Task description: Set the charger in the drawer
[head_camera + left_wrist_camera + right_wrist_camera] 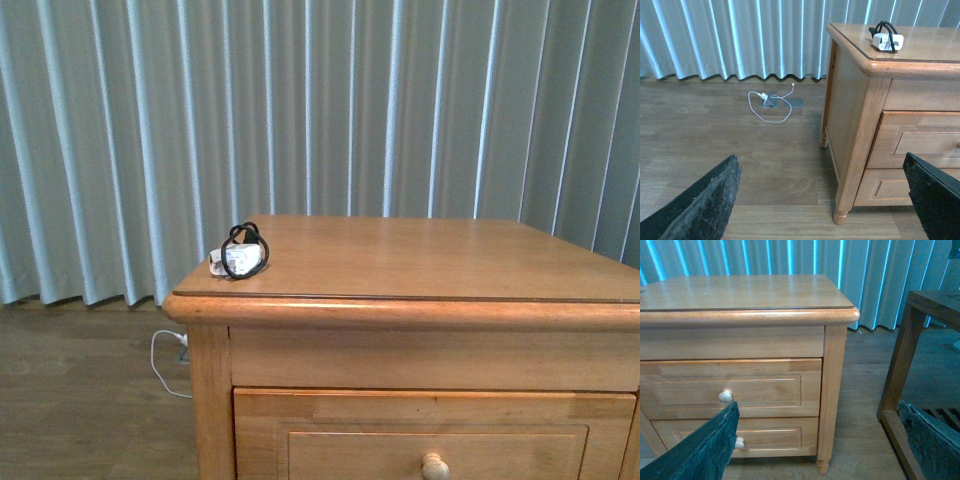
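The charger (240,258), a small white block wrapped in black cable loops, lies near the left front corner of the wooden nightstand's top (430,260). In the left wrist view the charger (887,41) shows on the same corner. The drawer (430,430) under the top is shut, with a pale round knob (434,466); in the right wrist view the drawer (730,387) is also shut. My left gripper (820,165) is open, low over the floor beside the nightstand, holding nothing. My right gripper (817,407) is open in front of the nightstand's right leg, also holding nothing.
A lower drawer (740,437) sits beneath, shut. A thin white cable (771,102) trails on the wood floor by a floor socket. A dark wooden frame (900,355) stands close to the nightstand's right. Pleated grey curtains (300,110) hang behind.
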